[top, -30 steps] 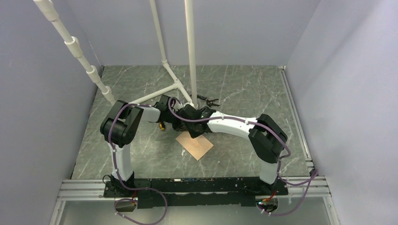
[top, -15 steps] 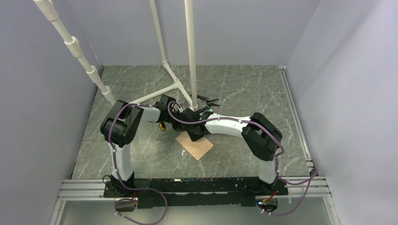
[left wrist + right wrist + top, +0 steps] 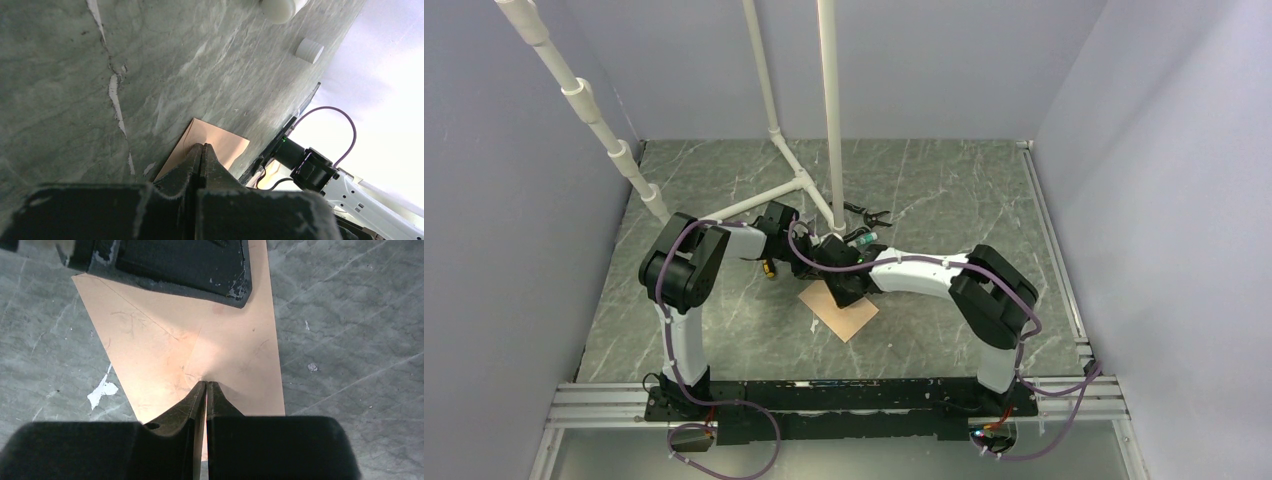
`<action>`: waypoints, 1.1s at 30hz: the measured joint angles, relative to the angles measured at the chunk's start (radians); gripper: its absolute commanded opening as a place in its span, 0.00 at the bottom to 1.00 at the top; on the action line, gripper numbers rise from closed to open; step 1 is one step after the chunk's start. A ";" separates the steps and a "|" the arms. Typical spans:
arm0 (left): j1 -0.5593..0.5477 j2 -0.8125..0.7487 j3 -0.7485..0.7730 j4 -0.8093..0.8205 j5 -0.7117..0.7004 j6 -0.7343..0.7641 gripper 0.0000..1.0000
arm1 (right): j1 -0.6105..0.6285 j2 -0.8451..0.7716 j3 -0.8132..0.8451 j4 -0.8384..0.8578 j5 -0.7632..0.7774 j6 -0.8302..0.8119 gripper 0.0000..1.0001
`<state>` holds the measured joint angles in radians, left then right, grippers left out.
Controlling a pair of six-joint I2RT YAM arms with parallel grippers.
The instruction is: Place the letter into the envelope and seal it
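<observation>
Right jaws: pressed together, nothing pinched between them.
Right gripper (image 3: 206, 385): its tips rest on the envelope (image 3: 150, 340), at the spot where the flap's slanting creases meet.
Left jaws: also shut tight against each other and holding nothing.
Left gripper (image 3: 201, 149): low over the envelope's far edge. In the right wrist view its dark body covers that edge; whether it touches the paper cannot be told.
Envelope: lies flat on the table (image 3: 350, 315) between the two arms, with its flap folded down onto its body.
Table: grey-green marble pattern with pale scuffs just beside the envelope.
Behind: a white pipe frame (image 3: 829, 100) stands on the table beyond the grippers.
</observation>
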<state>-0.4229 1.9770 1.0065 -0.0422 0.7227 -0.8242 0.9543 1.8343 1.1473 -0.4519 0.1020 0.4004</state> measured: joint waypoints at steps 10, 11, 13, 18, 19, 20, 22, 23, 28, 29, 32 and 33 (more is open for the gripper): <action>0.001 0.003 0.004 -0.004 0.006 0.000 0.03 | 0.002 -0.003 -0.005 0.002 0.003 0.000 0.09; 0.001 0.003 0.004 -0.004 0.006 0.000 0.02 | 0.002 -0.003 -0.005 0.002 0.003 0.000 0.09; 0.001 0.003 0.004 -0.004 0.006 0.000 0.02 | 0.002 -0.003 -0.005 0.001 0.004 0.000 0.09; 0.001 0.003 0.004 -0.004 0.006 0.000 0.03 | 0.003 0.008 0.007 -0.010 0.010 0.000 0.09; 0.001 0.003 0.004 -0.004 0.006 0.000 0.03 | 0.004 0.010 0.009 -0.014 0.011 0.000 0.09; 0.001 0.003 0.004 -0.004 0.006 0.000 0.03 | 0.005 0.011 0.010 -0.015 0.013 0.000 0.09; 0.002 0.003 0.004 -0.004 0.006 0.000 0.03 | 0.008 0.012 0.010 -0.016 0.018 0.003 0.10; 0.002 0.004 0.004 -0.004 0.006 0.001 0.03 | 0.010 0.012 0.008 -0.017 0.020 0.004 0.10; 0.003 0.005 0.004 -0.004 0.007 0.000 0.03 | 0.019 0.014 0.006 -0.021 0.038 0.016 0.11; 0.003 0.005 0.004 -0.004 0.007 0.000 0.03 | 0.022 0.017 0.010 -0.025 0.045 0.021 0.11; 0.003 0.005 0.004 -0.004 0.007 0.001 0.02 | 0.029 0.027 0.031 -0.046 0.061 0.032 0.14; 0.003 0.005 0.004 -0.004 0.008 0.000 0.03 | 0.030 0.034 0.043 -0.056 0.064 0.037 0.15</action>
<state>-0.4202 1.9816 1.0103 -0.0463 0.7303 -0.8238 0.9840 1.8687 1.1908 -0.5079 0.1658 0.4370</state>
